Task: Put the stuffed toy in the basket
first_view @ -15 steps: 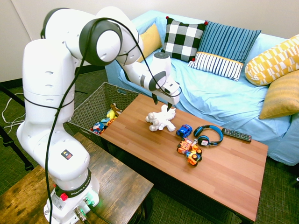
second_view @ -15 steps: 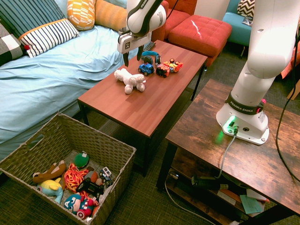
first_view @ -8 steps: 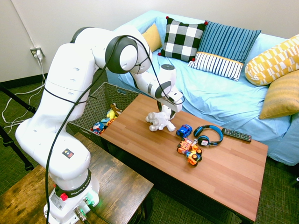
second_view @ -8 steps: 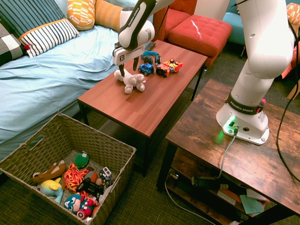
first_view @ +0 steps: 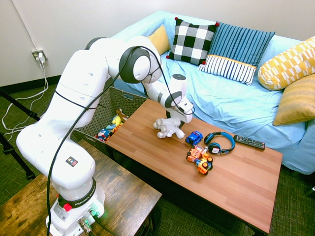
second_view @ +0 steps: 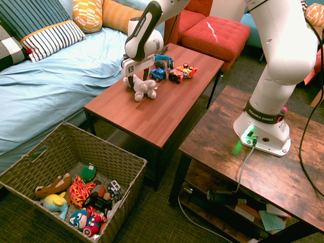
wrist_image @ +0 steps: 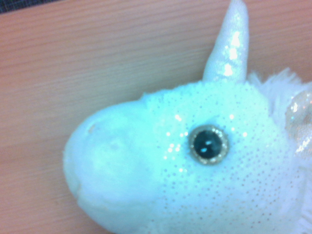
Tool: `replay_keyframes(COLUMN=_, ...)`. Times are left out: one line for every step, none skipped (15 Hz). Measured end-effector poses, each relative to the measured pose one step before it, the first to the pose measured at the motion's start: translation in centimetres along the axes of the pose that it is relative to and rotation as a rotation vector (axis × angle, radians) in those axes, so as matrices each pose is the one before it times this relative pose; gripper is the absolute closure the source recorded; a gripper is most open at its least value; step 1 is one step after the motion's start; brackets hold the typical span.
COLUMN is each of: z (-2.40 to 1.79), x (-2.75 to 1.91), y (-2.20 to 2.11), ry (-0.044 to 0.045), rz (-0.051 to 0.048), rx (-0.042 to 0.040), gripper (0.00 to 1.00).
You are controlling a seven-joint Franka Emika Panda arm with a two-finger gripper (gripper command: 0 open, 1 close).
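The stuffed toy [first_view: 168,128] lies on its side on the wooden coffee table [first_view: 231,182], near the end of the table closest to the basket [second_view: 45,162] and toward the sofa [first_view: 231,101] side. The gripper [first_view: 175,119] points straight down directly over the toy, at the end of it nearer the sofa, low enough that its fingers reach down to the plush; in the second exterior view the gripper [second_view: 136,81] shows its two dark fingers standing apart with the toy's [second_view: 142,88] head end between them, not clamped on it. Whether the fingertips touch the fur cannot be told. The wrist view is filled by the toy's head [wrist_image: 195,165]: a white sparkly face with a round dark eye, a short pearly horn, and bare table wood around it. Beyond the toy along the table sit a small blue toy car [first_view: 194,138], blue headphones [first_view: 219,142], an orange toy truck [first_view: 200,161] and a black remote [first_view: 249,142] near the far edge by the sofa. The basket stands on the floor off the end of the table, well apart from the toy, and holds a jumble of colourful toys [second_view: 81,200]. The sofa carries a checked pillow [first_view: 193,40], a striped pillow [first_view: 236,53] and yellow cushions [first_view: 290,73].
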State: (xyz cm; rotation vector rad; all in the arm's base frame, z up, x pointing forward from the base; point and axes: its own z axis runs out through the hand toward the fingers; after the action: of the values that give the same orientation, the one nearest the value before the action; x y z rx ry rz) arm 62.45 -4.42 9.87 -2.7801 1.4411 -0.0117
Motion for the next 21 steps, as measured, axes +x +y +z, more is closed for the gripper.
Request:
replay_keyframes(z=0.111, x=0.017, y=0.021, ry=-0.01019, rz=0.00284, rx=-0.00135, gripper=1.0)
replay_keyframes(z=0.134, x=-0.019, y=0.018, ry=-0.01259, rz=0.00509, rx=-0.00243, gripper=1.0)
replay_keyframes(z=0.149, x=-0.043, y=0.075, ry=-0.01559, rz=0.00558, rx=-0.00487, gripper=1.0)
replay_keyframes(z=0.058, x=0.014, y=0.049, ry=-0.01218, rz=0.00454, rx=-0.00194, gripper=1.0)
replay_keyframes(z=0.003, x=0.056, y=0.06, ry=-0.0084, rz=0.00377, rx=-0.00004, gripper=1.0)
replay_keyframes(z=-0.01, x=0.072, y=0.057, ry=-0.00718, rz=0.0013, rx=-0.00054, gripper=1.0)
replay_keyframes(z=0.013, x=0.091, y=0.106, ry=-0.00599, rz=0.00003, rx=-0.00137, gripper=1.0)
replay_keyframes(z=0.014, x=0.137, y=0.15, ry=-0.00494, rz=-0.0012, rx=0.00021, gripper=1.0)
replay_keyframes(z=-0.049, x=0.2, y=0.123, ry=-0.00094, rz=0.00185, rx=0.00137, gripper=1.0)
replay_keyframes(z=-0.121, x=0.182, y=0.049, ry=0.00043, rz=0.00233, rx=0.0032, gripper=1.0)
replay_keyframes(z=-0.181, x=0.065, y=-0.069, ry=0.00166, rz=-0.0007, rx=0.00326, gripper=1.0)
replay_keyframes(z=-0.336, x=-0.069, y=-0.23, ry=0.00266, rz=-0.00304, rx=0.00489, gripper=1.0)
replay_keyframes(z=-0.559, x=-0.229, y=-0.488, ry=0.00336, rz=-0.00717, rx=0.00782, gripper=1.0)
replay_keyframes(z=-0.791, x=-0.479, y=-0.811, ry=0.00195, rz=-0.01314, rx=0.00765, gripper=1.0)
replay_keyframes(z=-0.866, x=-0.788, y=-1.133, ry=0.00044, rz=-0.01619, rx=0.00609, gripper=1.0)
replay_keyframes(z=-0.772, x=-1.204, y=-1.47, ry=-0.00081, rz=-0.01976, rx=0.00112, gripper=1.0)
replay_keyframes(z=-0.694, x=-1.454, y=-1.889, ry=0.00327, rz=-0.02045, rx=-0.00017, gripper=1.0)
replay_keyframes(z=-0.551, x=-1.757, y=-2.153, ry=0.00562, rz=-0.02163, rx=-0.00387, gripper=1.0)
replay_keyframes(z=-0.496, x=-1.957, y=-2.254, ry=0.00841, rz=-0.0259, rx=-0.00486, gripper=1.0)
replay_keyframes(z=-0.434, x=-2.005, y=-2.173, ry=0.00604, rz=-0.02591, rx=-0.00853, gripper=1.0)
replay_keyframes(z=-0.397, x=-2.056, y=-2.124, ry=0.00347, rz=-0.02659, rx=-0.00776, gripper=1.0)
